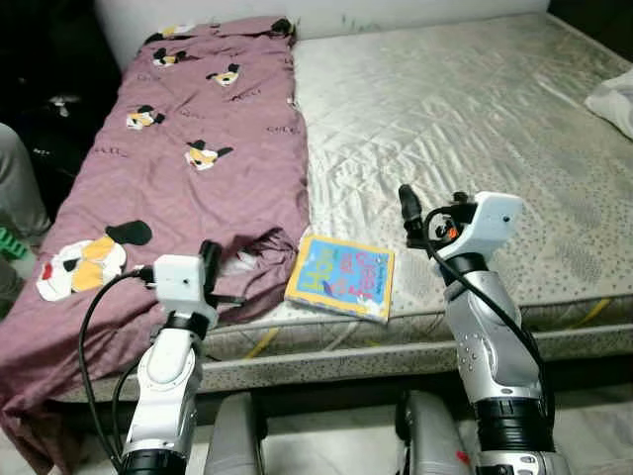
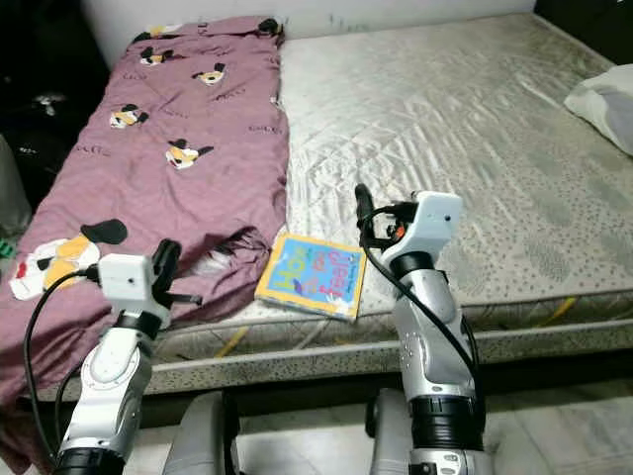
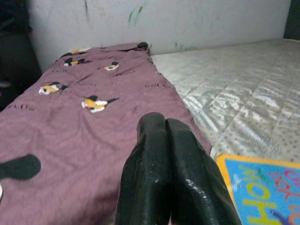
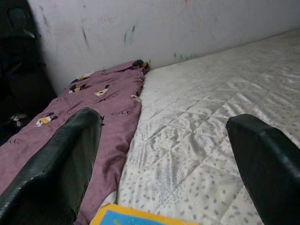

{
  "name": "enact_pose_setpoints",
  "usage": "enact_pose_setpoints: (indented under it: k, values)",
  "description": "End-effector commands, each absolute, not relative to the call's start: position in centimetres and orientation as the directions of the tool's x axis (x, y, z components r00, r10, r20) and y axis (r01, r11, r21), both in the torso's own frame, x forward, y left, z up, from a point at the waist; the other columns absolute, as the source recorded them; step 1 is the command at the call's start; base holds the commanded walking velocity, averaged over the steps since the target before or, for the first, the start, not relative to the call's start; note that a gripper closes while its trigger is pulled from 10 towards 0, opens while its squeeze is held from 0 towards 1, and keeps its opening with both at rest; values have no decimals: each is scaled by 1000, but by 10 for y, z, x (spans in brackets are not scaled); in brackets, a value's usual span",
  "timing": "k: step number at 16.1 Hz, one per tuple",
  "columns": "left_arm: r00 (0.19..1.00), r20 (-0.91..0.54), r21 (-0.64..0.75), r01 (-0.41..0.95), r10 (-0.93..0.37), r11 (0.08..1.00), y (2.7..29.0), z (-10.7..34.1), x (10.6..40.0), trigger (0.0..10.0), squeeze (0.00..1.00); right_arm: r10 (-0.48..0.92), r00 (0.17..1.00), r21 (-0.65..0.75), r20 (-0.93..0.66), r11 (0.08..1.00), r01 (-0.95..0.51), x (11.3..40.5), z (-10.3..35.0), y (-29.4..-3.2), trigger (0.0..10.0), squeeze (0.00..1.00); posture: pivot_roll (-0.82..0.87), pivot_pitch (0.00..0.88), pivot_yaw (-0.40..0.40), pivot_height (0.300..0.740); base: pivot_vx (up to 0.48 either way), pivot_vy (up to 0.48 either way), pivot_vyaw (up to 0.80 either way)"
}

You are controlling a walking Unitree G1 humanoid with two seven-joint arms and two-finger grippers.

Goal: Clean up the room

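A colourful children's book [image 1: 341, 277] lies flat on the bare quilted mattress [image 1: 475, 129], near its front edge. A purple sheet with cartoon prints [image 1: 198, 148] covers the left strip of the bed, and its crumpled corner touches the book's left side. My left gripper [image 1: 210, 259] is held over the sheet's front corner, left of the book, with its fingers [image 3: 164, 154] shut together on nothing. My right gripper [image 1: 407, 213] hovers just right of the book's far corner. In the right wrist view it [image 4: 164, 119] stands open and empty above the mattress.
A white cloth or pillow [image 1: 615, 99] lies at the bed's far right edge. A grey shape [image 1: 18, 183] and something green [image 1: 10, 242] sit at the left, beside the bed. A white wall [image 3: 164, 23] runs behind the bed's head. The purple sheet hangs over the front left corner.
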State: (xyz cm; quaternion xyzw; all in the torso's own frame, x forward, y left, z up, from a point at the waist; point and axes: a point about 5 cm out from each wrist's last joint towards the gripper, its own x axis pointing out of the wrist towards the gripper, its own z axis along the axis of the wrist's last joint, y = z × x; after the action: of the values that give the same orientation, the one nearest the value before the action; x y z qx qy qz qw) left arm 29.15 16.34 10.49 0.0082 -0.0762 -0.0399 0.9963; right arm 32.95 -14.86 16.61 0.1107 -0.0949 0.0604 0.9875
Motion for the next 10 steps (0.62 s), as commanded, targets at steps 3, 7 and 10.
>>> enact_pose_setpoints:
  k: [3,7,10]
  values:
    - [986,150,35,74,-79,997,161,111,293,10000,0,91,966,226,242,963,-147,335,175,-143,10000,0,8,0,115,689,0,0,0]
    - [986,138,48,88,-94,995,152,111,295,10000,0,57,966,225,250,968,-115,337,174,-149,10000,0,-8,0,117,729,0,0,0]
    - [987,130,43,89,-94,995,146,110,293,10000,0,49,970,213,240,972,-102,334,170,-155,10000,0,-11,0,117,740,0,0,0]
